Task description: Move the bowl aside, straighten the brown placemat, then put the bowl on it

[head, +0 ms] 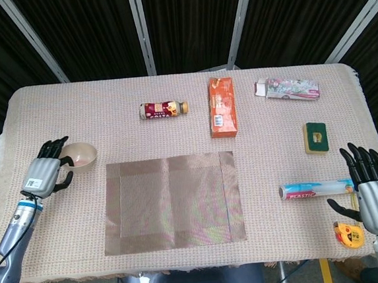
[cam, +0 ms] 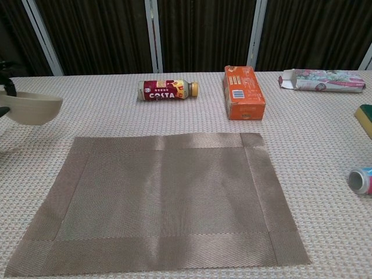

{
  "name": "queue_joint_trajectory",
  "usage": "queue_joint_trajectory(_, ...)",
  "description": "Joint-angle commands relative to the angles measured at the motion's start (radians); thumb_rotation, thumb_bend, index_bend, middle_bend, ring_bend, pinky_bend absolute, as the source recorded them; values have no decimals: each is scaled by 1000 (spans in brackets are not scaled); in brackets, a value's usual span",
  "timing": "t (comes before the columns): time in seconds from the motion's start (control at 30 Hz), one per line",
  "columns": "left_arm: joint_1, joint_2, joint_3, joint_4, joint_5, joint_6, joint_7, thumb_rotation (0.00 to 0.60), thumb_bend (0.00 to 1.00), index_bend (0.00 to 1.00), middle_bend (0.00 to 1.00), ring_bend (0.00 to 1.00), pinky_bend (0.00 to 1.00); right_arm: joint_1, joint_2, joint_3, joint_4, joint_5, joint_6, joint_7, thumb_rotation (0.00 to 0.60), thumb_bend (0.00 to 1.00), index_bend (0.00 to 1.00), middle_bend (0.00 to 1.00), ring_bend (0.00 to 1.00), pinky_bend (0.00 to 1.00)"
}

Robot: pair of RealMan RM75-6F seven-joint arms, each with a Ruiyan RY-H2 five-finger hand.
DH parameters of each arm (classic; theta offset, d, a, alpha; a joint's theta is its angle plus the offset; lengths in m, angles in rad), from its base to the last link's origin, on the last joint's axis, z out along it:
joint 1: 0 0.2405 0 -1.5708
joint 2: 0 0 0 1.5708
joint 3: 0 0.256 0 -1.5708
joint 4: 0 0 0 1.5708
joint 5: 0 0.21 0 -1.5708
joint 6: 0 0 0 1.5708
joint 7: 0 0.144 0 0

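The small beige bowl (head: 80,156) is gripped at its left rim by my left hand (head: 46,172), just off the upper left corner of the brown placemat (head: 172,201). In the chest view the bowl (cam: 35,108) hangs above the table, left of and beyond the placemat (cam: 163,200), and only a bit of the left hand (cam: 6,88) shows at the frame edge. The placemat lies flat and nearly square to the table edge. My right hand (head: 372,188) is held open with its fingers spread above the table's near right corner, far from both.
Along the back lie a Costa bottle (head: 163,108), an orange box (head: 222,107) and a flowery box (head: 288,88). On the right are a green sponge (head: 315,137), a plastic wrap roll (head: 314,188) and a yellow tape measure (head: 348,233) beside my right hand.
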Motion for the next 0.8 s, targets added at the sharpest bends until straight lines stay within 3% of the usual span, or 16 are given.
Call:
queue_joint_trajectory(0.03, -43, 57, -28, -236, 112, 71, 120, 600, 495, 572, 0, 0, 0, 2, 0, 2, 2, 5, -4, 1, 600, 0, 0, 0, 0, 0)
queue_joint_trajectory(0.27, -120, -98, -9, -360, 117, -22, 288, 600, 496, 575, 0, 0, 0, 1, 2, 10, 11, 24, -7, 10, 600, 0, 0, 0, 0, 0)
queue_joint_trajectory(0.5, -161, -317, 22, -251, 70, -88, 396, 600, 495, 577, 0, 0, 0, -2, 6, 16, 16, 42, -7, 16, 600, 0, 0, 0, 0, 0)
queue_joint_trajectory(0.67, -160, -401, 34, -176, 50, -91, 423, 600, 495, 577, 0, 0, 0, -3, 8, 20, 19, 50, -6, 20, 600, 0, 0, 0, 0, 0)
queue_joint_trajectory(0.8, -153, -418, 42, -149, 49, -78, 425, 600, 478, 567, 0, 0, 0, -3, 8, 21, 20, 52, -6, 24, 600, 0, 0, 0, 0, 0)
